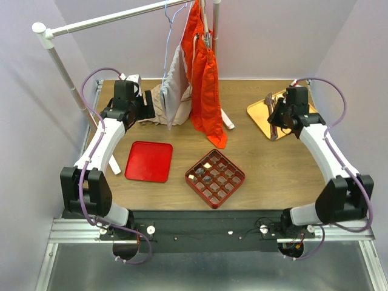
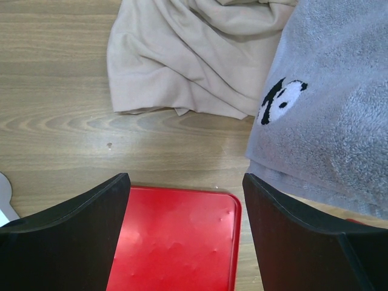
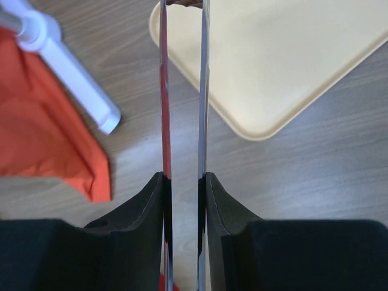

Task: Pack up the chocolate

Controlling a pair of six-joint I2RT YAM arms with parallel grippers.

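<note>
No words or numbers can be read anywhere. The only mark is a small black-and-white emblem (image 2: 280, 100), apparently a panda, on the grey towel (image 2: 339, 133).

The top camera looks down from behind me at the whole table (image 1: 260, 163); my left wrist camera, very near, shares the red tray (image 1: 149, 161)
</note>
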